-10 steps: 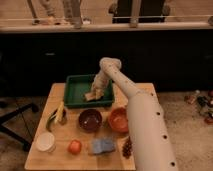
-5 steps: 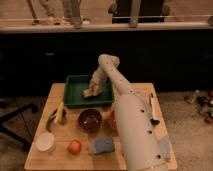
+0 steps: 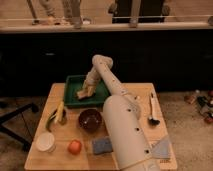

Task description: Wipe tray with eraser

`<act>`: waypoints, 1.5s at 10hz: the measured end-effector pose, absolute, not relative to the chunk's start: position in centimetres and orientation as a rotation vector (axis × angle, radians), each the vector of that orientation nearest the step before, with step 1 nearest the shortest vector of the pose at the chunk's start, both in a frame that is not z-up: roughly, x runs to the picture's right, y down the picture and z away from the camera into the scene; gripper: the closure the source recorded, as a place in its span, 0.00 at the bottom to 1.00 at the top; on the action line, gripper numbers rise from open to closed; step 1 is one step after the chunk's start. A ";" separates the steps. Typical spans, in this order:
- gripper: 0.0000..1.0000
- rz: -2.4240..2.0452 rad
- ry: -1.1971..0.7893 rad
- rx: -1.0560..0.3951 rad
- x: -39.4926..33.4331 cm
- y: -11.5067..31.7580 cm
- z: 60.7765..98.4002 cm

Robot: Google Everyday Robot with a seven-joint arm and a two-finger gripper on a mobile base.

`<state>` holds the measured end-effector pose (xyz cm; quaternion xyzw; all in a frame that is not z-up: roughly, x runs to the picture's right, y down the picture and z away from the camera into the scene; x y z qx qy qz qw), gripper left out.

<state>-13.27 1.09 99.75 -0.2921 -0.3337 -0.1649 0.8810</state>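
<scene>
The dark green tray (image 3: 73, 88) sits at the back of the wooden table (image 3: 60, 155). My white arm reaches over the table from the lower right and bends down into the tray. My gripper (image 3: 85, 92) is low inside the tray, at its middle. A small tan-brown eraser (image 3: 83, 94) is at the gripper's tip, against the tray floor.
A dark red bowl (image 3: 90, 120) stands in front of the tray. A banana (image 3: 58, 114), a white cup (image 3: 46, 142), an orange fruit (image 3: 75, 146) and a blue-grey pad (image 3: 102, 145) lie nearer. A spoon-like utensil (image 3: 153, 110) lies at right. My arm hides the orange bowl.
The arm has swung left and closer to the camera, now covering the orange bowl. The gripper with the eraser has shifted left within the tray.
</scene>
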 end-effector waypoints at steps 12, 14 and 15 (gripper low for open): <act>1.00 -0.261 -0.640 -0.590 -5.6 1.2 98.7; 1.00 -0.270 -0.644 -0.585 -6.8 0.5 99.6; 1.00 -0.274 -0.647 -0.584 -7.1 0.5 99.7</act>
